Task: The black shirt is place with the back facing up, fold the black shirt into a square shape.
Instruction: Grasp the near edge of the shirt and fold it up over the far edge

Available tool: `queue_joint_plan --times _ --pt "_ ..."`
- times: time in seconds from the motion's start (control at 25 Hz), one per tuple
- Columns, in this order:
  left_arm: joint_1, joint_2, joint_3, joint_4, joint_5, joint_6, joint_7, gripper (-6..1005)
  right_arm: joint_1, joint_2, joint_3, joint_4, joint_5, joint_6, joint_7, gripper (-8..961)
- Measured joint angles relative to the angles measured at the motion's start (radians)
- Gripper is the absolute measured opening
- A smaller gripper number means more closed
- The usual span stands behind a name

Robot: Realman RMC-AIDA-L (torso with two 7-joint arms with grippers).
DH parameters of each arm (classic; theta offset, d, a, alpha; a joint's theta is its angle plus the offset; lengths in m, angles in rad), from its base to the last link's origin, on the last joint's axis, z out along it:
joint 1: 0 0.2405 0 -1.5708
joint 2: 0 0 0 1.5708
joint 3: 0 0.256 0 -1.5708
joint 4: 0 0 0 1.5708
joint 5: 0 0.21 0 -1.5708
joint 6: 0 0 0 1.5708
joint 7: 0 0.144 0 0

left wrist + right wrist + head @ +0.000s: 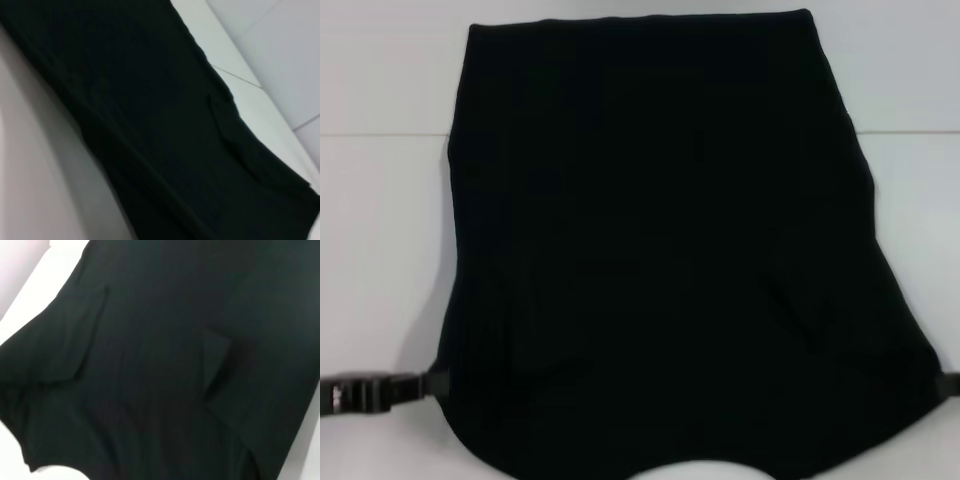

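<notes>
With both sleeves apparently tucked in, the black shirt [660, 250] lies spread over the middle of the desk [380, 250], lengthwise folds remaining; both pincers are closed, apparently on the shirt, left gripper [420, 388] at its near-left corner.

place: lab-like test bench | cue: plain white table [380, 250] | cue: bare white wall [380, 60]

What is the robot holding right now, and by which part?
It seems to hold the black shirt at its two near corners, left tool and right tool at either side.
</notes>
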Motion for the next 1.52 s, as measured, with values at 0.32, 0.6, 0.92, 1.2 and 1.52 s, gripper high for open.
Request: queue_joint_plan --times 0.32,0.6,0.92,1.2,1.52 --pt "0.084 -0.022 -0.026 0.008 0.002 0.158 0.048 26 -0.103 -0.019 0.114 -0.002 -0.003 -0.114 -0.128 54" --pt "0.136 -0.040 -0.067 -0.004 0.000 0.186 0.084 27 -0.154 -0.020 0.137 -0.002 -0.004 -0.146 -0.163 55" --pt "0.064 -0.017 -0.090 -0.021 -0.018 0.171 0.076 26 -0.113 -0.009 0.157 0.003 0.004 -0.156 -0.204 55" --pt "-0.097 0.045 -0.108 -0.121 -0.043 0.038 0.046 27 -0.004 -0.016 0.252 0.012 0.005 -0.102 -0.203 55" --pt "-0.283 0.091 -0.067 -0.253 -0.051 -0.259 0.015 27 0.165 -0.043 0.241 0.139 0.003 0.181 -0.151 54"
